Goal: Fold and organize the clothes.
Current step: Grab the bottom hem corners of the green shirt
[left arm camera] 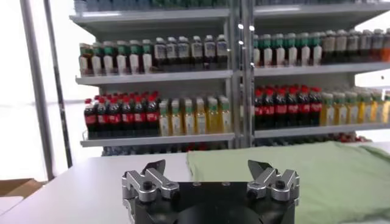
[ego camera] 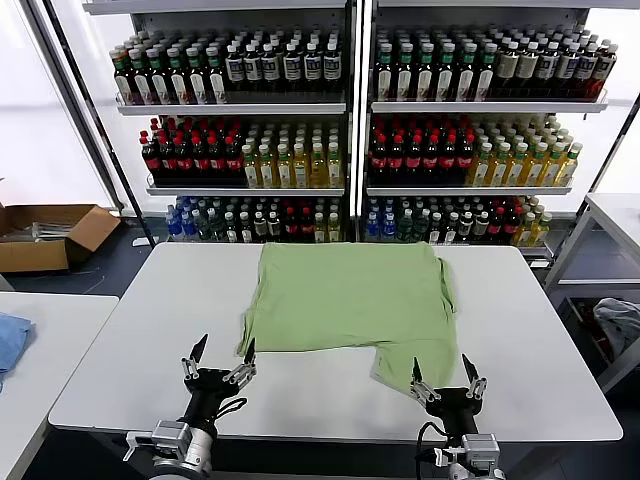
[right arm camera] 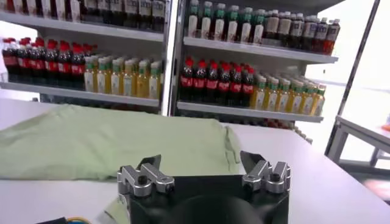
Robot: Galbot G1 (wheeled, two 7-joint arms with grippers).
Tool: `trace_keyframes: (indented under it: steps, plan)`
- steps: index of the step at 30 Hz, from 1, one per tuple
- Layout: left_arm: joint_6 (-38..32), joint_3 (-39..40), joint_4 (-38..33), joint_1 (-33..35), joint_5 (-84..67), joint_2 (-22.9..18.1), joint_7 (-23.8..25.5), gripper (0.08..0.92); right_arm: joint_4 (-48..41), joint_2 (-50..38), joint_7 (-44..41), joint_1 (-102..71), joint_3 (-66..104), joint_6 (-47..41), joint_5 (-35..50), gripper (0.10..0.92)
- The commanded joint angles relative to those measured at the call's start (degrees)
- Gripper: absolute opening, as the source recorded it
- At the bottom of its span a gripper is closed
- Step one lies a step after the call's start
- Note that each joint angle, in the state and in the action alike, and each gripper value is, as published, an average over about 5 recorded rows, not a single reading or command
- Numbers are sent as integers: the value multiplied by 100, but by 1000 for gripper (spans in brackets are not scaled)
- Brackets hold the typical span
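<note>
Shirt (ego camera: 350,295) flat on table (ego camera: 120,350); end effectors unclosed, empty.

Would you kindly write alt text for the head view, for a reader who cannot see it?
A light green shirt lies spread on a white table, with the open left gripper and open right gripper poised at the table's near edge, holding nothing. Behind stand shelves of bottled drinks.

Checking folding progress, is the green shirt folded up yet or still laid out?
Mostly spread out: the green shirt lies flat across the white table, only a flap hanging toward the near edge. No neat folded stack.
</note>
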Motion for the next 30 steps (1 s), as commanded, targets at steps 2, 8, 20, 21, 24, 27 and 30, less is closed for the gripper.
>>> trace_keyframes:
  steps: [2,8,20,21,24,27,30]
  plan:
    - [503,72,525,-622,43,415,79,823,-33,-29,252,-6,80,-356,679,823]
    - [704,247,910,-962,-191,644,94,823,-90,263,510,-17,58,-591,771,823]
    - [993,547,1627,-1768,-714,1053,78,823,-135,700,587,53,-59,-833,424,823]
    - [1011,575,1666,-1799,-723,1067,79,823,-146,735,592,77,-69,-860,408,823]
    - [1047,631,1811,-1895,-778,1090,78,823,-211,828,615,165,-110,-923,360,823]
    - [1059,664,1947,-1962,-827,1111,79,823,-309,897,635,262,-138,-953,337,823]
    - [1062,673,2033,-1995,-858,1117,82,823,-403,946,650,349,-144,-957,327,823]
